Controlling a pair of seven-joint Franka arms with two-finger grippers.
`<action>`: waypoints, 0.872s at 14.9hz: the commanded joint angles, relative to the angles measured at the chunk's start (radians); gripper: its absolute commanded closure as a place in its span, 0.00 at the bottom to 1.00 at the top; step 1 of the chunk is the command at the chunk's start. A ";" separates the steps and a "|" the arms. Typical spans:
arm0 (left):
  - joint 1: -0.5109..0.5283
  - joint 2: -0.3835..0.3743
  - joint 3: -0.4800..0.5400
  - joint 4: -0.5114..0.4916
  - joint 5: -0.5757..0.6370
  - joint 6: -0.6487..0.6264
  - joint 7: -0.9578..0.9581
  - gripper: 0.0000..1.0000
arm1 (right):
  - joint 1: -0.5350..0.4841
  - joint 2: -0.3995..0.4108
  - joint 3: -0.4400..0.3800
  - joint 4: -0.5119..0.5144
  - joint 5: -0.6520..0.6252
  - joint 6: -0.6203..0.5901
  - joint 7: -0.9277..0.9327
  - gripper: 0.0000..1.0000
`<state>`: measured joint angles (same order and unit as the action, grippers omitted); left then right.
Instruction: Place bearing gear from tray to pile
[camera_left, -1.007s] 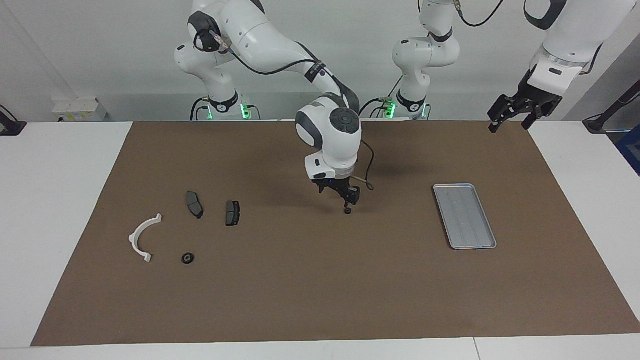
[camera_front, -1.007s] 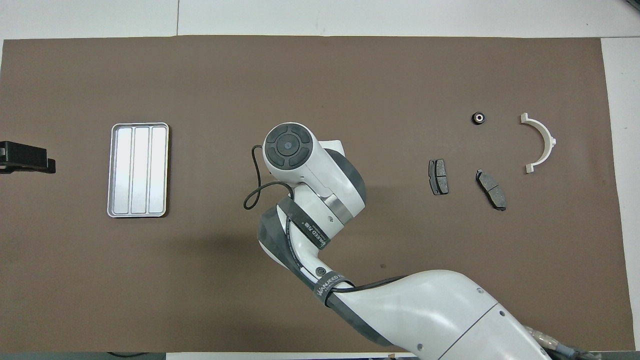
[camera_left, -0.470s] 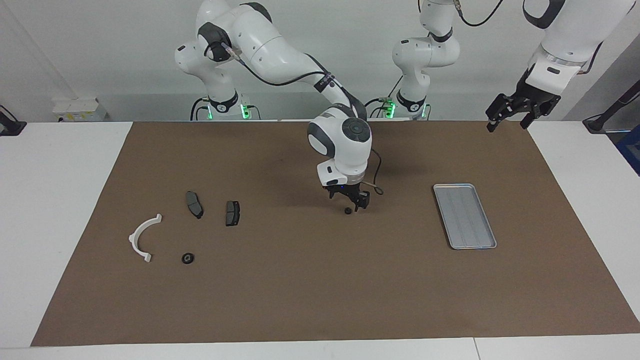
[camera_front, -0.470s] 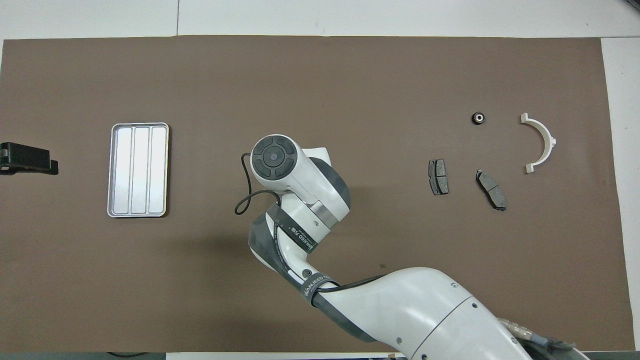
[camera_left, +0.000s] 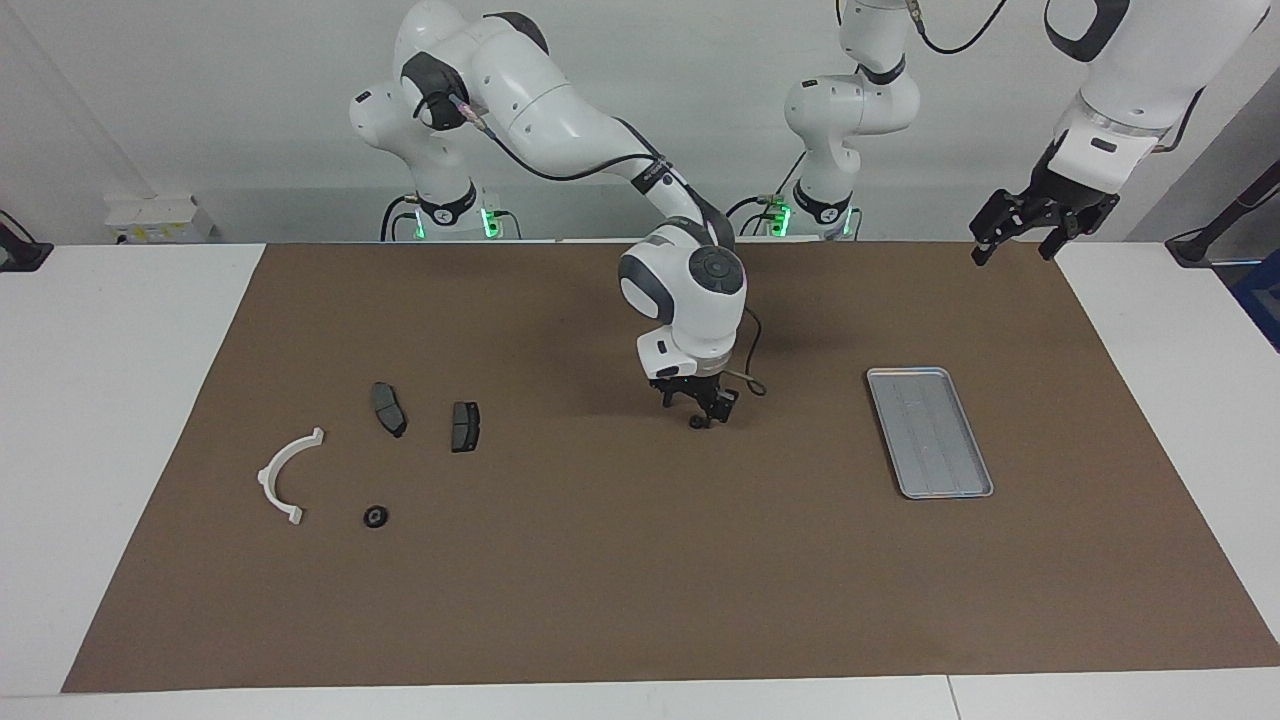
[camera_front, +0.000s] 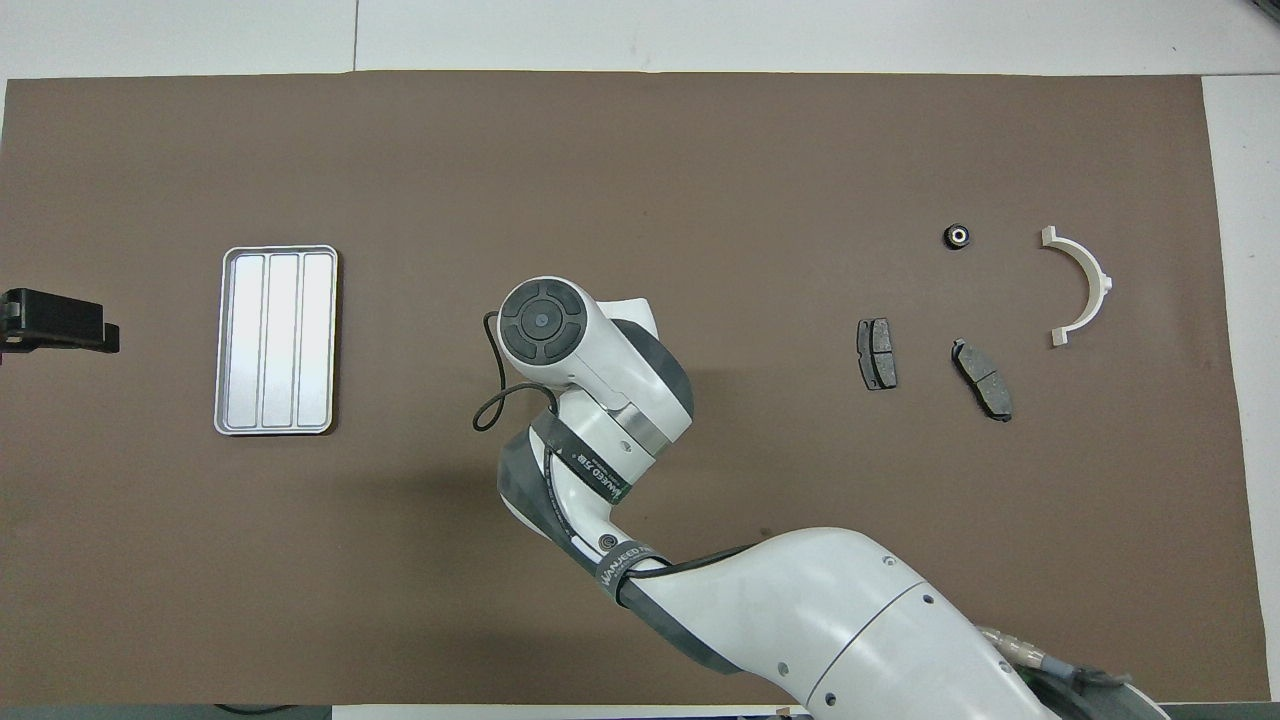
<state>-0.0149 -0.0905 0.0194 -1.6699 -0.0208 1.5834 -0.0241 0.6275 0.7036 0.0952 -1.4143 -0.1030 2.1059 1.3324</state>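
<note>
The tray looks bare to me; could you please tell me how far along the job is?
Done: the tray holds nothing, and one small black gear lies beside the white arc of the pile. In hand: the right gripper is low over a small dark part on the mat, between tray and pile. To do: carry that part to the pile. The left gripper waits, open.

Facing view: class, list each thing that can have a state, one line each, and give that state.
Tray: empty, flat on the mat.
Small part: on the mat mid-table, under the right pincer.
Right pincer: down at the small part.
Left pincer: open, raised over the mat's corner, waiting.
Gear: lying beside the arc.
Arc: lying flat.
Pads: lying flat, apart.
</note>
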 joint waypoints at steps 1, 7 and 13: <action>0.000 -0.011 0.005 -0.016 -0.004 0.021 0.021 0.00 | -0.006 0.014 0.008 0.017 -0.017 0.019 0.025 0.69; 0.000 -0.014 0.005 -0.021 -0.004 0.014 0.023 0.00 | -0.005 0.014 0.008 0.015 -0.009 0.066 0.028 1.00; -0.013 -0.014 0.001 -0.011 -0.005 -0.017 0.027 0.00 | -0.047 0.005 0.001 0.112 -0.024 -0.142 -0.042 1.00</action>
<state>-0.0169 -0.0906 0.0154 -1.6704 -0.0208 1.5803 -0.0143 0.6207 0.7056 0.0899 -1.3782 -0.1060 2.0622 1.3300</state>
